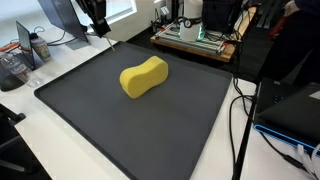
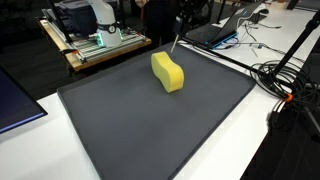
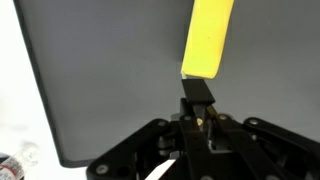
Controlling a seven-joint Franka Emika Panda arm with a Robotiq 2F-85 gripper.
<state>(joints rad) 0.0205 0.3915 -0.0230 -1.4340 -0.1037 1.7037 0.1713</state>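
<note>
with the tool point(image 3: 197, 88) pinched shut and hanging above the far edge of the mat point(image 1: 100, 125), the yellow sponge point(image 1: 144, 77), lying loose mid-mat on the table point(image 1: 35, 150), would likely just skid or squash if those closed tips pressed down on it.

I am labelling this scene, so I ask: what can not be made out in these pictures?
- Gripper: upper part cut off by the top edge in both exterior views.
- Thin pale line under it, in an exterior view: too small to identify.
- Sponge: far end cut off by the top edge of the wrist view.
</note>
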